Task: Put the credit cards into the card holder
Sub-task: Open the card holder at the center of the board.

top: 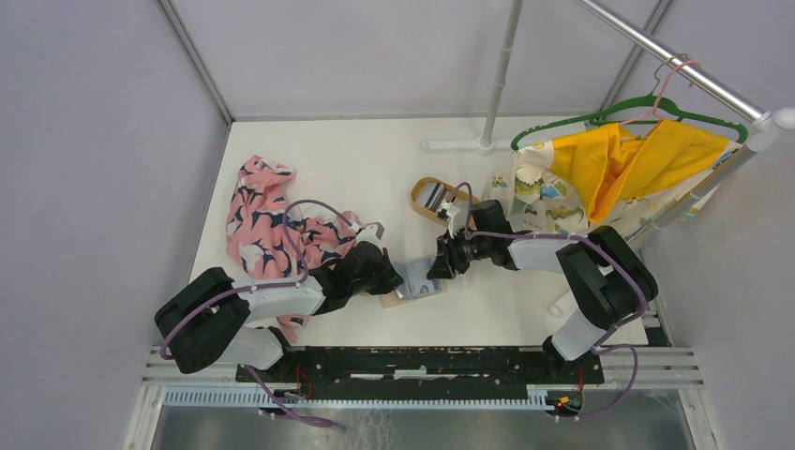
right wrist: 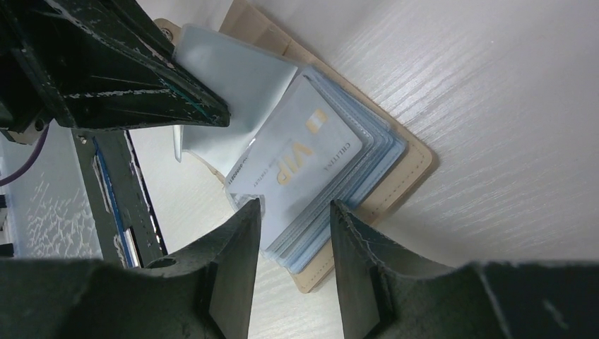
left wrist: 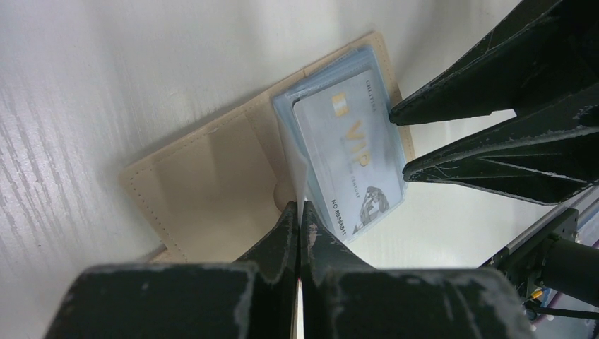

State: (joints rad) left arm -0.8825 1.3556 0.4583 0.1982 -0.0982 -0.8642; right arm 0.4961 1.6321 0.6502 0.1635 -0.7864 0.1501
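Observation:
The tan card holder (left wrist: 205, 191) lies open on the white table, its stack of grey-blue sleeves fanned on one half. A pale credit card (left wrist: 346, 155) marked VIP rests on top of the sleeves, also seen in the right wrist view as the credit card (right wrist: 297, 159). My left gripper (left wrist: 300, 208) is shut on one thin sleeve, lifting it off the stack. My right gripper (right wrist: 297, 208) is open, its jaws either side of the card's end and the sleeve stack, above the card holder (right wrist: 395, 176). From above, both grippers meet at the card holder (top: 414, 283).
A wooden-rimmed oval tray (top: 417, 192) with more cards sits behind the right gripper. A pink patterned cloth (top: 267, 220) lies at the left. A yellow garment (top: 619, 164) hangs from a green hanger on a rail at the right, beside a white pole (top: 497, 75).

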